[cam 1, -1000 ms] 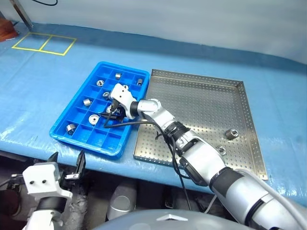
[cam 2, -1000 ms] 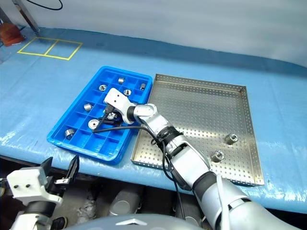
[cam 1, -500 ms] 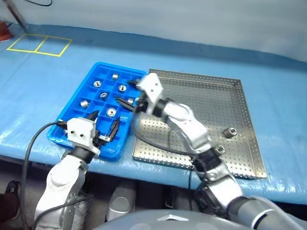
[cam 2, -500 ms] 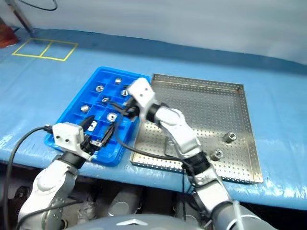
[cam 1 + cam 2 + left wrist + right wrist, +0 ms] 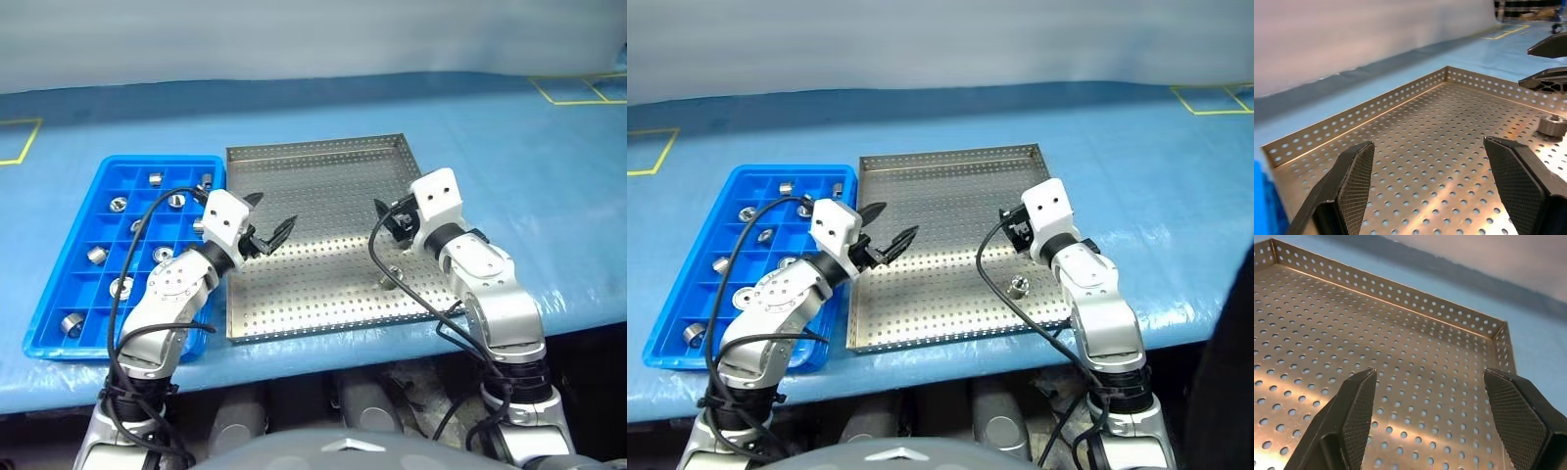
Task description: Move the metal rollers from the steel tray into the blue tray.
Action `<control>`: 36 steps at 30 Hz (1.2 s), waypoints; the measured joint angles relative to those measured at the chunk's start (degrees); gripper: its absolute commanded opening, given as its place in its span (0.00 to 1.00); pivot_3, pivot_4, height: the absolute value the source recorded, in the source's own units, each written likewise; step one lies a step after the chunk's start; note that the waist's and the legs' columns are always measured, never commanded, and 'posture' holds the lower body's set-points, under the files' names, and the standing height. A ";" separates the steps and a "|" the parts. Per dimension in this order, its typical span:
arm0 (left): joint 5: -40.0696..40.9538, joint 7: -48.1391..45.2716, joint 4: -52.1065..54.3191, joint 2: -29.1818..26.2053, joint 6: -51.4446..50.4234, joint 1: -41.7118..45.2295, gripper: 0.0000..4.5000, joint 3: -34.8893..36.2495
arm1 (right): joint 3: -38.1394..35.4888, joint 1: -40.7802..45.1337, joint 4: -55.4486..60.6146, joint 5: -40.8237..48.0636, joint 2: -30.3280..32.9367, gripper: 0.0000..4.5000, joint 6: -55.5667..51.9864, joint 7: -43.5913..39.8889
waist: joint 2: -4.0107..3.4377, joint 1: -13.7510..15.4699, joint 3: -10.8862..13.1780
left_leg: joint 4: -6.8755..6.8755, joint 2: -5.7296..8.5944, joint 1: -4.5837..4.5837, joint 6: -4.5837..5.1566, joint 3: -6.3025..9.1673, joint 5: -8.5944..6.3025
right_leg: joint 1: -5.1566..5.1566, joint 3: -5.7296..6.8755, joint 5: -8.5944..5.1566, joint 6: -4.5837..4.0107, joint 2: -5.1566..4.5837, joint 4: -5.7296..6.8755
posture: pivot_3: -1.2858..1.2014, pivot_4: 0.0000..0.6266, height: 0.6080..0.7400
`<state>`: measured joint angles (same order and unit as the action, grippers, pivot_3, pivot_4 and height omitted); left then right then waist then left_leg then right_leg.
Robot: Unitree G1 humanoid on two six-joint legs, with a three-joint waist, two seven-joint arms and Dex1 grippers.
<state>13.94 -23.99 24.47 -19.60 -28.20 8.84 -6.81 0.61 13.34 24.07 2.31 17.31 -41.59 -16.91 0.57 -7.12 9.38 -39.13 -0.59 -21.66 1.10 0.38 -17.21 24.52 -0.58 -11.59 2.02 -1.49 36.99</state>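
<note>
Over the steel tray: both grippers hang above its perforated floor, empty.
Left gripper (image 5: 884,233): over the tray's left part, just past the blue tray; jaws spread wide, gripping nothing.
Right gripper (image 5: 384,216): over the tray's right part; jaws wide apart, nothing between them.
Steel tray (image 5: 940,186): square, shallow, grey sheet metal punched with rows of small round holes; low upright rims, also punched, meet at square corners.
Open room: most of the tray floor between the two grippers lies bare.
Metal rollers: one short shiny cylinder with a centre hole (image 5: 1019,287) stands near the tray's near right corner, below the right gripper; others (image 5: 121,287) sit singly in compartments.
Blue tray (image 5: 59,250): bright plastic, grid of small square cells, its long side against the steel tray's left rim.
Worktop (image 5: 1176,196): covered in blue sheeting.
</note>
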 measured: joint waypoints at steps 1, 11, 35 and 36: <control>-0.04 -0.07 0.00 0.13 0.01 -0.03 0.87 -0.42 | 0.10 -0.44 -1.09 0.24 -0.54 0.81 0.12 0.25 | 0.00 -0.14 0.00 | -0.03 0.00 0.01 0.03 -0.04 -0.02 | -0.01 -0.06 0.03 0.05 -0.02 -0.01 | 0.43 0.24 1.00; -0.35 -0.24 0.67 0.22 -0.01 -3.59 0.87 -1.65 | -0.23 -1.03 -11.68 0.23 -2.39 0.81 1.57 4.11 | 0.00 0.16 0.00 | -0.15 0.03 0.01 0.25 -0.30 -0.09 | 0.05 -0.39 0.20 0.34 -0.13 -0.07 | 0.45 0.24 1.00; -0.51 -1.09 0.72 -0.16 0.03 -3.27 0.87 -2.12 | -4.69 -3.40 -13.12 2.23 -2.24 0.81 -0.32 6.88 | -0.02 0.00 -0.01 | -0.22 0.04 0.02 0.33 -0.47 -0.13 | 0.05 -0.56 0.26 0.44 -0.12 -0.07 | 0.44 0.24 1.00; -0.51 -1.09 0.72 -0.18 0.03 -3.27 0.87 -2.11 | -4.98 -3.29 -13.66 2.57 -2.36 0.81 -0.32 6.89 | -0.02 0.01 -0.01 | -0.23 0.04 0.02 0.34 -0.48 -0.14 | 0.05 -0.57 0.26 0.44 -0.12 -0.07 | 0.44 0.24 1.00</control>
<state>13.44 -25.08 25.19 -19.78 -28.17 5.57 -8.92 -4.37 10.04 10.41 4.88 14.95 -41.91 -10.02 0.55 -7.11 9.37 -39.36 -0.55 -21.63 1.44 -0.10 -17.36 24.57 -1.15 -11.33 2.47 -1.60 36.92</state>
